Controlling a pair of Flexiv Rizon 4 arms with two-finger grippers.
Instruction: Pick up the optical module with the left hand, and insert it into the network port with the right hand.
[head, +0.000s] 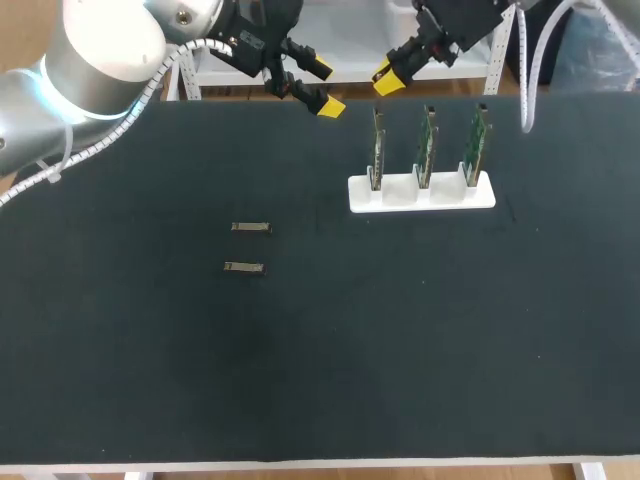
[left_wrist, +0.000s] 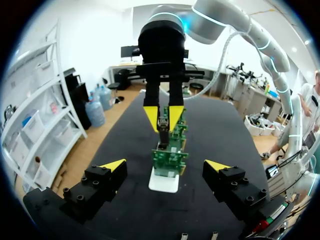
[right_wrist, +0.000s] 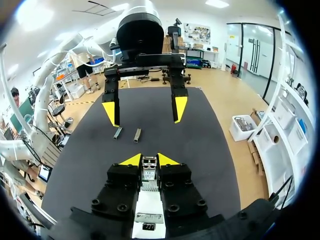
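Two small metal optical modules (head: 251, 228) (head: 244, 267) lie on the black table (head: 420, 340), left of centre. A third module (right_wrist: 149, 172) sits between the yellow tips of my right gripper (right_wrist: 149, 161), which is shut on it. That gripper (head: 388, 77) hangs just above the leftmost of three upright green boards (head: 378, 150) in a white holder (head: 420, 192). My left gripper (head: 322, 88) stands open and empty at the table's far edge, facing the right gripper (left_wrist: 163, 117) and the boards (left_wrist: 170, 156).
The two loose modules (right_wrist: 117, 133) (right_wrist: 137, 135) lie on the table beyond the holder (right_wrist: 150, 215) in the right wrist view, under the left gripper (right_wrist: 145, 111). The holder (left_wrist: 164, 182) stands at the back right of centre.
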